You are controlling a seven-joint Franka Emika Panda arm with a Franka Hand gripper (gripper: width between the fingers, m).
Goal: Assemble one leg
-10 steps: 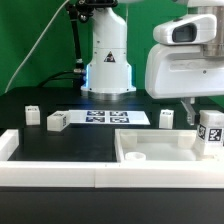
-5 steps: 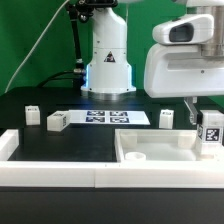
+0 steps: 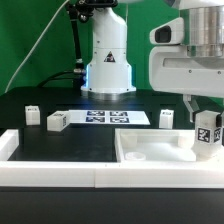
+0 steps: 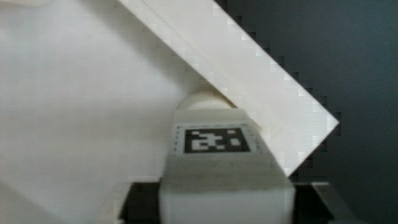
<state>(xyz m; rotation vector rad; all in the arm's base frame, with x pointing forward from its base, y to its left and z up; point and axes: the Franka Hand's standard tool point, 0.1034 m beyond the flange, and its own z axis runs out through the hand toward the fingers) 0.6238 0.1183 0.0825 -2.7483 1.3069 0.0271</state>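
Tool (image 3: 204,118) clamped on leg (image 3: 208,136); leg upright in grip, over tray (image 3: 150,134).

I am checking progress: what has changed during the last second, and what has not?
The gripper's jaws closed on the leg above the tray piece. Nothing released. The loose legs and marker board stayed put.

No legible text; fiducial tag (image 4: 215,139) on leg (image 4: 221,184).

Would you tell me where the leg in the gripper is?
On the exterior view's far right, the leg sits between the fingers, over the right end of the white tray-shaped piece.
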